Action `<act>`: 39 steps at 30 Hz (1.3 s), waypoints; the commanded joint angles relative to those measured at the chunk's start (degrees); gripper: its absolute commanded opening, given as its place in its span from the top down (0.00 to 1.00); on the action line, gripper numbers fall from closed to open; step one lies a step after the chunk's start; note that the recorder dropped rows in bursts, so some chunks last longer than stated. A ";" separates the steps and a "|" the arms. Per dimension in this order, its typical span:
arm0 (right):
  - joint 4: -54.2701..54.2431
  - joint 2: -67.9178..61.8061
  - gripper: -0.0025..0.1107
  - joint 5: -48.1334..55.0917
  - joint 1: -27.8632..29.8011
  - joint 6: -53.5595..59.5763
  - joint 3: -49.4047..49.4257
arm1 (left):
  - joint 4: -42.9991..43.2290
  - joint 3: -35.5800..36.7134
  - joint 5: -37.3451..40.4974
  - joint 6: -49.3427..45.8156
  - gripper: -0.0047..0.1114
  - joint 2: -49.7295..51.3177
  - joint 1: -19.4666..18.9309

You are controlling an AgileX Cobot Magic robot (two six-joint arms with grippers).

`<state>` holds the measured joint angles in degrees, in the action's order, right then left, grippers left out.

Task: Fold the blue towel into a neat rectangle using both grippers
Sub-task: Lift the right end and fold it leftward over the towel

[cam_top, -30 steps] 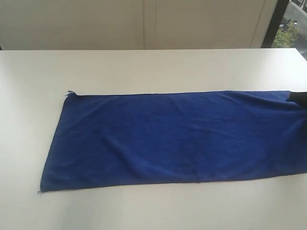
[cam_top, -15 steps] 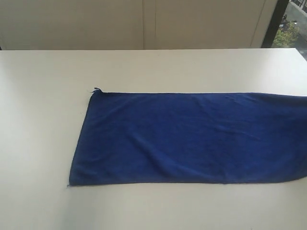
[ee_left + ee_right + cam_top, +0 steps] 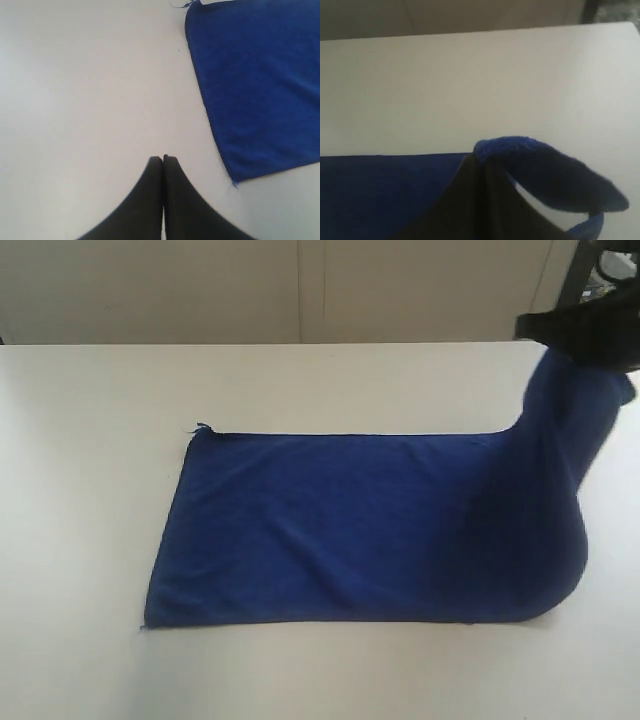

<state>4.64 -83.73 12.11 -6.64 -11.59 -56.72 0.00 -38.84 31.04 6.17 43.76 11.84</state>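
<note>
The blue towel lies flat on the white table over most of its length. Its right end rises in a steep fold up to my right gripper at the upper right, which is shut on that end. In the right wrist view the pinched cloth bunches over the closed black fingertips of my right gripper. My left gripper hovers over bare table, shut and holding nothing, a short way from the blue towel's left edge. A loose thread sticks out at the far left corner.
Beige wall panels stand behind the table's far edge. A dark window frame with greenery outside shows at the top right. Bare table surface surrounds the towel on the left and in front.
The towel slid to the right across the table, then my right gripper lifted its right end high and carried it back into view. The left end stayed flat.
</note>
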 commanded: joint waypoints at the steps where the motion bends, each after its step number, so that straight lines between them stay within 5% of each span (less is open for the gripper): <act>1: -0.09 0.36 0.98 0.11 -9.25 -0.17 -2.95 | -0.33 0.33 0.21 -0.11 0.96 -0.42 0.26; 19: -0.09 -21.92 0.98 2.45 -34.73 -0.06 -22.21 | -0.33 0.33 0.21 -0.11 0.96 -0.42 0.26; 28: -0.09 -40.09 0.98 3.15 -40.35 -0.06 -31.81 | -0.33 0.33 0.21 -0.11 0.96 -0.42 0.26; 39: -0.33 -47.04 0.98 5.21 -42.94 0.46 -38.68 | -0.33 0.33 0.21 -0.11 0.96 -0.42 0.26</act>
<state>4.43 -130.34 17.39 -49.19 -10.98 -94.40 0.00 -38.84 31.04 6.17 43.76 11.84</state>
